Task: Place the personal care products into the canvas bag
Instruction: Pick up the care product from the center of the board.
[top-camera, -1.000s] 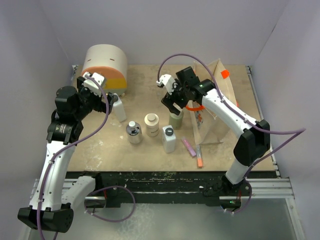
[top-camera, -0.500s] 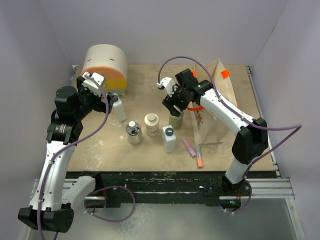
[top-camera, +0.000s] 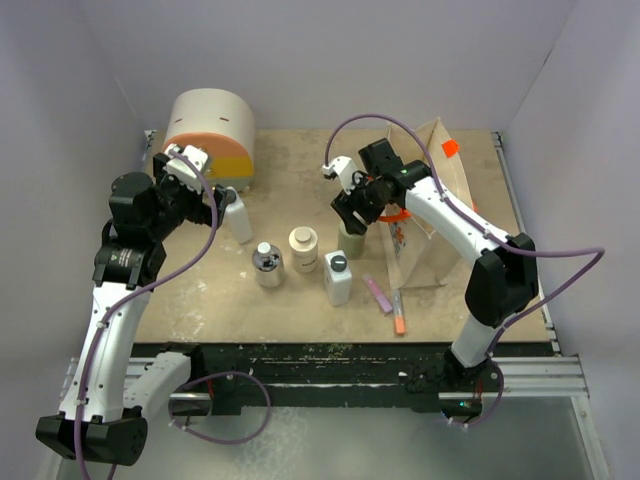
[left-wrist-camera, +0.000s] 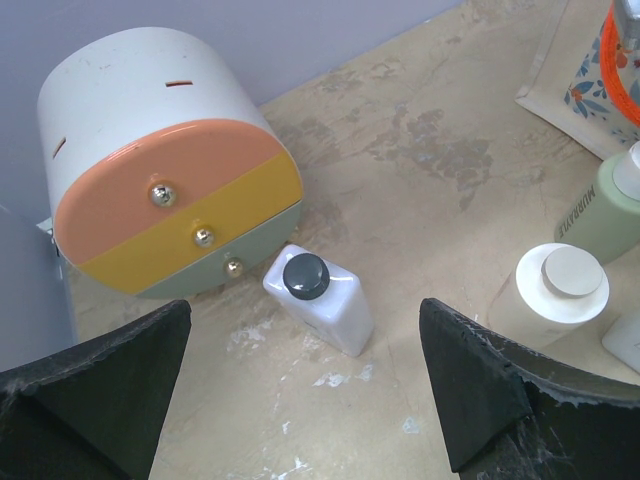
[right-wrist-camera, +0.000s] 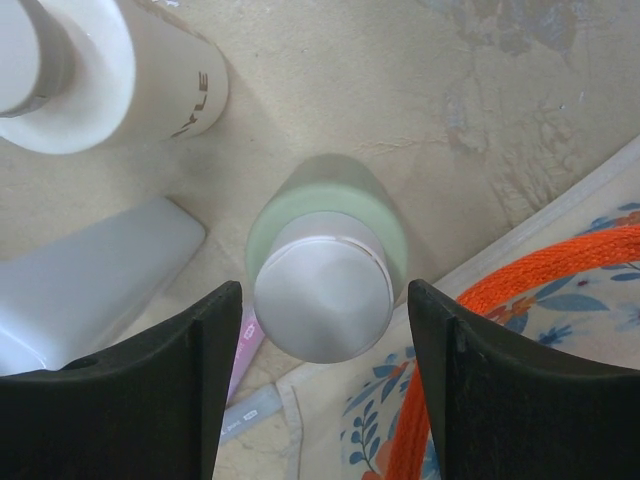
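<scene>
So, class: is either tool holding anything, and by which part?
Nothing is held. The right tool is open astride the cap of the green bottle, with gaps on both sides. The left tool is open and empty.

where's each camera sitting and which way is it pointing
Top external: above and behind the bases, looking down on the table; left arm and right arm show.
Left wrist: angled down at the drawer box and a white bottle; its open fingers fill the bottom corners.
Right wrist: straight down over the green bottle; fingers flank it.
Shared: both wrist views show the green bottle.
</scene>
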